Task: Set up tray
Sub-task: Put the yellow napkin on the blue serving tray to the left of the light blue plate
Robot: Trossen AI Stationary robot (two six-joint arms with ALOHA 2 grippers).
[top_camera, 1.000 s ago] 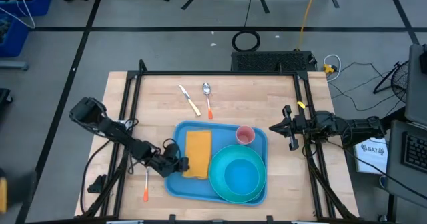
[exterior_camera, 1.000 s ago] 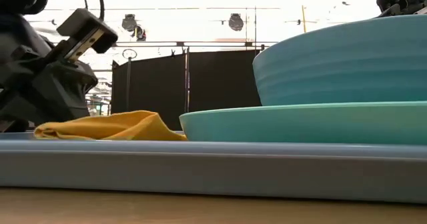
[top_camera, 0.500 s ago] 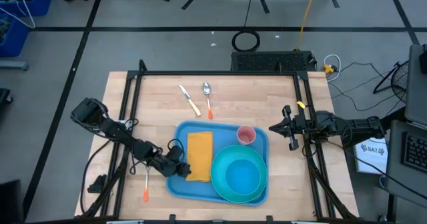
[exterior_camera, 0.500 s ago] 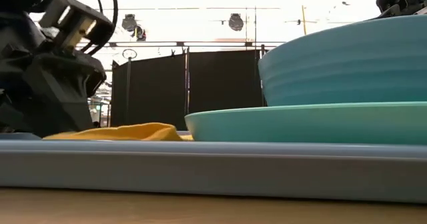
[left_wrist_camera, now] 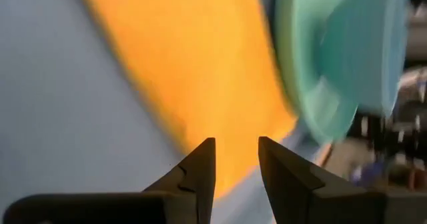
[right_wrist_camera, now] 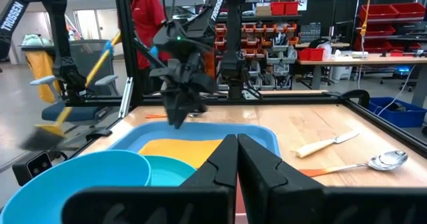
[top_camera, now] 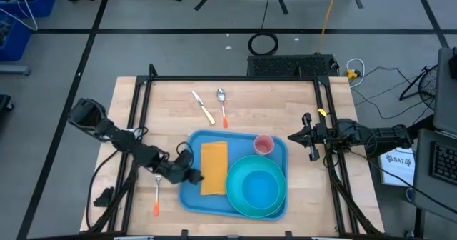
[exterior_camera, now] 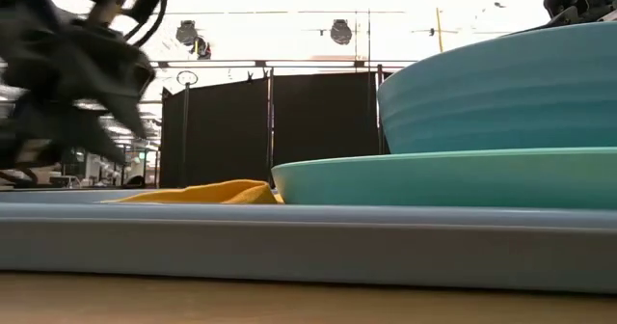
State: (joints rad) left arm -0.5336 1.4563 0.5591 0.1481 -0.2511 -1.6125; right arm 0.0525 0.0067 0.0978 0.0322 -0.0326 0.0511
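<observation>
Tray (top_camera: 187,197) one, napkin (top_camera: 213,166) one, plate (top_camera: 239,206) one, bowl (top_camera: 262,186) one

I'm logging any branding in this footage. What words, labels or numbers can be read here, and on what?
"TROSSEN", running down a dark robot arm in the room behind the table, right wrist view.
A white label right of the table, by the right arm, carries print too small to read in the high view.
Nothing legible on the tray, dishes, napkin or cutlery.
</observation>
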